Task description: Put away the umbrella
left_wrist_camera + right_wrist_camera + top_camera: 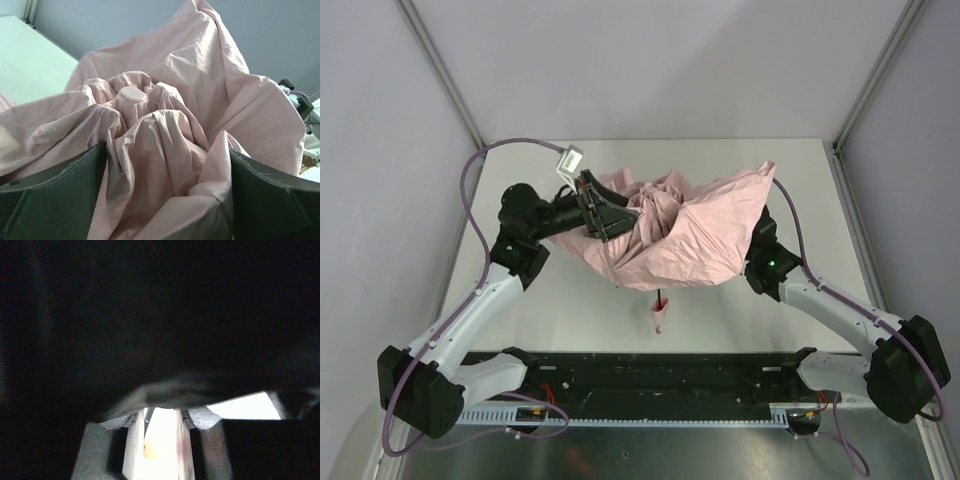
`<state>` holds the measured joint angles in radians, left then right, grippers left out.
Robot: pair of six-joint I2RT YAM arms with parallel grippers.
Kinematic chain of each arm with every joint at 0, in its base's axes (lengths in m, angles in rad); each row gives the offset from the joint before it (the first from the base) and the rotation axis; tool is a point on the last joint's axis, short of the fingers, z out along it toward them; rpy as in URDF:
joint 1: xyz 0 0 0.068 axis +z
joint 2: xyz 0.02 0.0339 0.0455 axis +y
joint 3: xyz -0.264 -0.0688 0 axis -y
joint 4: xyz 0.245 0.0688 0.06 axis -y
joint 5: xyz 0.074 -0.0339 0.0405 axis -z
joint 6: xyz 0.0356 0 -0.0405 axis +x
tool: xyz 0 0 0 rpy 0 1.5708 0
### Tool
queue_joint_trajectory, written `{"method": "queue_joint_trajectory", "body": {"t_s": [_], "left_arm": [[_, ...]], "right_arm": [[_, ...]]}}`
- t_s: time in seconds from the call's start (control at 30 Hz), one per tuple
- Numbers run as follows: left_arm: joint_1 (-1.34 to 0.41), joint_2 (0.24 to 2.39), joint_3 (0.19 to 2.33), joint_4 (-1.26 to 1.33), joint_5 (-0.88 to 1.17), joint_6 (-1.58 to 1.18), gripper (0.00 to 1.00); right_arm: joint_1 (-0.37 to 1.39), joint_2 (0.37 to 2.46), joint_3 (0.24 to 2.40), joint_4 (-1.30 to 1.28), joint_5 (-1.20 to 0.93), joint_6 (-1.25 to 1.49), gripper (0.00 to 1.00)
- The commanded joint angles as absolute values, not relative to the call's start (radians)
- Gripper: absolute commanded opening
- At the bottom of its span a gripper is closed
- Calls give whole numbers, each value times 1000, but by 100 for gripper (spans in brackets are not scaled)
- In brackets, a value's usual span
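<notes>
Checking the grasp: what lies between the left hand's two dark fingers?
Within the left hand lie bunched folds of the pale pink fabric folding umbrella, per the left wrist view.

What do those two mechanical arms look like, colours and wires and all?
Left arm and right arm: white tubes between chunky black joints, each trailing a purple cable. A white tag hangs on the left one; a green light glows on the right arm. The left claw is black, with two flat dark fingers.
</notes>
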<state>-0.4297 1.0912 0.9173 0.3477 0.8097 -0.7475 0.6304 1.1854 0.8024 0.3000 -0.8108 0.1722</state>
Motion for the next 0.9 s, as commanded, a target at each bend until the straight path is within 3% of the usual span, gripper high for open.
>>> {"method": "queue_joint_trajectory", "body": {"t_s": [0.0,0.23,0.37,0.43,0.6,0.87], "left_arm": [[-444,1077,902,408,857,-758,96],[-435,1062,859,407,863,-777,99],[-435,1043,836,402,855,-786,88],[-431,1020,815,390,852,-792,88],[-392,906,745,292,804,-786,99],[-291,705,777,-158,407,-683,99]], "right_arm": [[669,1124,866,406,-957,161,0],[672,1097,884,355,-1012,162,0],[667,1060,900,257,-960,100,0],[664,1037,901,231,-863,81,0],[668,1017,901,221,-556,92,0],[700,1040,920,133,-169,73,0]]}}
